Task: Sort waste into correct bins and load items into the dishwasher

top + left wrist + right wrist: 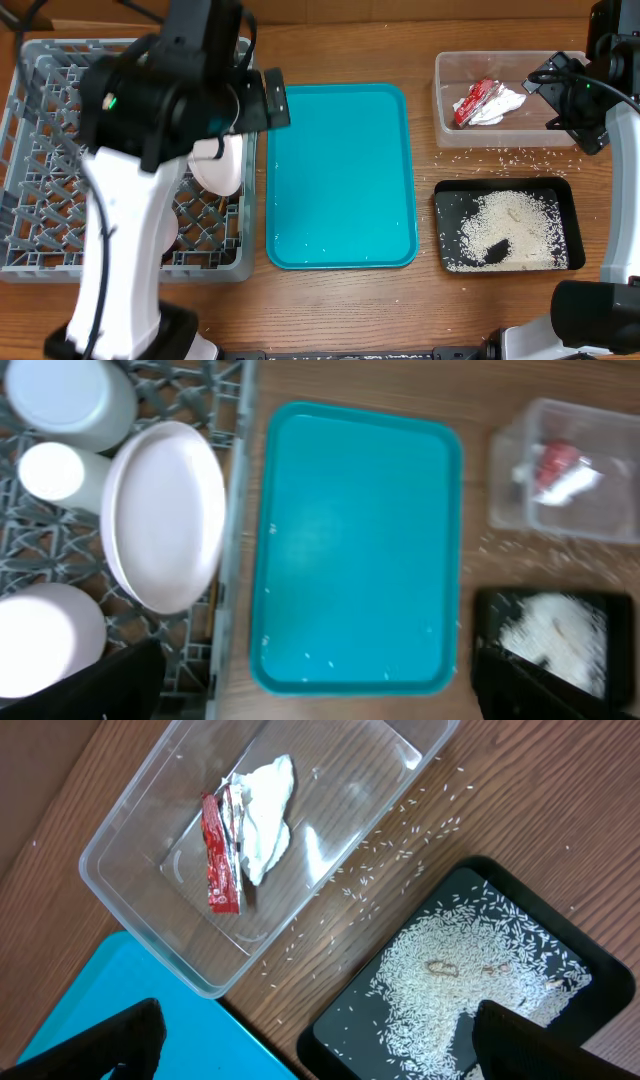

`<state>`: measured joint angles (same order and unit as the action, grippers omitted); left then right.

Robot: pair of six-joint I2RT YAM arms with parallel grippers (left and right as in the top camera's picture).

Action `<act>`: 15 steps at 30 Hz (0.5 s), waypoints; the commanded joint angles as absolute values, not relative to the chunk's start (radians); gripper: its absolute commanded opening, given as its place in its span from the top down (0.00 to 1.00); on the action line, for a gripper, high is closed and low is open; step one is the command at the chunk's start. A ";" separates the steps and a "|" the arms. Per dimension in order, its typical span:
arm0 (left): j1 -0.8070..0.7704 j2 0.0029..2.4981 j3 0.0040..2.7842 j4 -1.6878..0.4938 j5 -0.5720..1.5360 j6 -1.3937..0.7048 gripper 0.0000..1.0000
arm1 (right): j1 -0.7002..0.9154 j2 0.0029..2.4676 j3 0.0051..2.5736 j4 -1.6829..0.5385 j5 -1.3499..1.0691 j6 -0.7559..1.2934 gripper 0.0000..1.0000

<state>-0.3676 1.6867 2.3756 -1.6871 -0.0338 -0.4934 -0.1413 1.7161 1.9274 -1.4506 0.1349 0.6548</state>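
The grey dish rack (40, 150) stands at the left. In the left wrist view it holds a white plate on edge (165, 515), a bowl (70, 400), a cup (50, 472) and another white piece (45, 645). I cannot make out the chopsticks. The clear tub (450, 110) holds the crumpled napkin (265, 810) and the red-and-white sauce packet (220, 855). The black tray (565, 195) holds a heap of rice (470, 980). My left gripper (320, 700) is open and empty, above the rack's right edge. My right gripper (320, 1055) is open and empty, above the tub and black tray.
The teal tray (340, 175) lies in the middle with a few grains on it. Loose rice grains (500, 155) are scattered on the wooden table between the tub and the black tray. The left arm (130, 200) hides much of the rack from overhead.
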 commanded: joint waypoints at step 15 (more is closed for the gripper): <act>-0.516 1.364 2.048 -1.689 0.012 -0.539 0.00 | -0.138 1.716 1.929 -1.445 0.145 0.661 0.00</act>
<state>-0.5110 1.3464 2.0659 -1.6920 0.0078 -0.5228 -0.1413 1.7161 1.9274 -1.4509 0.1349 0.6548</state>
